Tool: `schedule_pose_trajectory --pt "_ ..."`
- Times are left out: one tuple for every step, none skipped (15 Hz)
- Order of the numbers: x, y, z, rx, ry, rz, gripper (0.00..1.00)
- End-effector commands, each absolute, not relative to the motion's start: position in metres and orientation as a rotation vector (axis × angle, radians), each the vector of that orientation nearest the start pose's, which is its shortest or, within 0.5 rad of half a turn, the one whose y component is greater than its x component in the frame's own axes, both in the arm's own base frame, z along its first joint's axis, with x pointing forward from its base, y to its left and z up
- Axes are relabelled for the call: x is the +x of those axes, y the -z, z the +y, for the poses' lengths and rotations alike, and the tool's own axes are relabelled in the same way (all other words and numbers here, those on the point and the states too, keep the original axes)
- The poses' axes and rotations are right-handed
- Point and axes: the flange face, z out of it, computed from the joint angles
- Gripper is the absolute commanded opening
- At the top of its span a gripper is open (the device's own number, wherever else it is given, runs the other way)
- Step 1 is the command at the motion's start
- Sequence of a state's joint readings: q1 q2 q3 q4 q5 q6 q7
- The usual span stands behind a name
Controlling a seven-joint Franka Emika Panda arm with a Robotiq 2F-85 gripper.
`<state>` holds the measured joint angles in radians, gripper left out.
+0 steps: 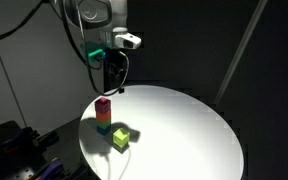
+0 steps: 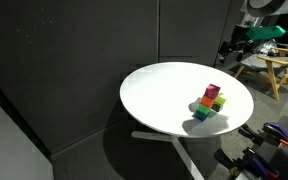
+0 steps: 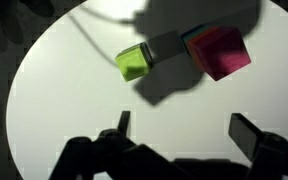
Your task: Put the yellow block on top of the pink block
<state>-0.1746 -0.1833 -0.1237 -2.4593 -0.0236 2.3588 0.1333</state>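
Gripper (image 3: pixel 179 122) open and empty above the table (image 1: pixel 184 120); yellow block not yet grasped.
The fingers (image 3: pixel 123 126) are spread wide, with nothing held. The yellow block (image 3: pixel 134 62) sits on a dark block, just beside the stack topped by the pink block (image 3: pixel 221 50). The jaws should be centred over the yellow block and lowered before being closed.
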Motion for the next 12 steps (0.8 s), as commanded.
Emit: schedule_pose_trajectory --pt "0.45 -0.375 -0.148 -3.052 0.083 0.66 1.0" --pt "0.45 -0.373 -0.15 -3.049 0.062 0.665 1.0" --pt "0.45 -0.373 -0.153 -3.045 0.048 0.673 1.0" --pt "0.45 -0.372 -0.156 -3.039 0.031 0.682 1.0" --pt "0.451 -0.372 -0.16 -3.034 0.016 0.689 1.0" --pt "0.452 -0.372 -0.164 -3.029 0.006 0.696 1.0" --pt "0.453 -0.372 -0.168 -3.027 -0.003 0.697 1.0" --pt "0.455 -0.371 -0.173 -3.035 0.002 0.691 1.0" --pt "0.457 -0.371 -0.178 -3.041 0.002 0.683 1.0" --pt "0.459 -0.37 -0.183 -3.046 0.01 0.677 1.0" --pt "0.461 -0.369 -0.186 -3.05 0.016 0.671 1.0" --pt "0.463 -0.367 -0.189 -3.052 0.018 0.667 1.0"
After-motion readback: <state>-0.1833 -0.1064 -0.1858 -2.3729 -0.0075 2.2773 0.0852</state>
